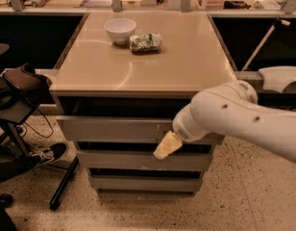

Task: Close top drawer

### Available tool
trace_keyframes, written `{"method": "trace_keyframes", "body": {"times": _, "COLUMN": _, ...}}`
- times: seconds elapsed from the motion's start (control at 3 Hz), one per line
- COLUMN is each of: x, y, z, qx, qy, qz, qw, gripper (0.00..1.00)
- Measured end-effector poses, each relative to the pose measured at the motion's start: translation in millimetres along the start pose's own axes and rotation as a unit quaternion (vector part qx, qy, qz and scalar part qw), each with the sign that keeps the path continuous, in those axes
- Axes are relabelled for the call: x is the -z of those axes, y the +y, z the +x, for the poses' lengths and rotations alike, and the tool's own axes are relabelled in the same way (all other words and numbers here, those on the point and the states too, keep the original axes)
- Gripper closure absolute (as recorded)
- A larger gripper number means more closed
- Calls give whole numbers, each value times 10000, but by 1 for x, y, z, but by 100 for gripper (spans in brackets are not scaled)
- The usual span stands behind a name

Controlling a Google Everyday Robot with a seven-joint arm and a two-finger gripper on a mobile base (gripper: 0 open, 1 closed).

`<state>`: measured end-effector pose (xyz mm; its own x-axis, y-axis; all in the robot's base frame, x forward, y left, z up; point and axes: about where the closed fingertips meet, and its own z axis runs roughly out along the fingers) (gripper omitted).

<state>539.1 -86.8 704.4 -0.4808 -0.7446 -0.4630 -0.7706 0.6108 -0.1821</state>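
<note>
Nearest, low on the left, a dark shoe [44,154] rests on the speckled floor beside a black stand leg [64,182]. The grey cabinet has two lower drawers [133,160], both closed as far as shows, with dark gaps between the fronts. The white arm [234,117] reaches in from the right, and its gripper [167,146] hangs at the lower edge of the top drawer [114,129], right of centre. The fingers are wide open with nothing between them. Whether the tip touches the front cannot be told.

The top drawer stands partly out, its front forward of the worktop [186,66] edge. The gap above it is dark, so its inside does not show.

Farther back on the worktop sits a white bowl [120,29], showing its pale inner wall and rounded outer side. A crumpled green-and-white packet [145,42] lies just beside it on the right.
</note>
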Motion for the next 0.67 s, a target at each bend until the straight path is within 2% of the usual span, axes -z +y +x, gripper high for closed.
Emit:
{"method": "trace_keyframes", "body": {"times": 0.33, "x": 23, "y": 16, "z": 20, "qx": -293, "qy": 132, "qz": 154, "qw": 9994, "gripper": 0}}
{"method": "trace_keyframes", "body": {"times": 0.67, "x": 22, "y": 16, "z": 19, "qx": -290, "qy": 129, "qz": 151, "qw": 9994, "gripper": 0}}
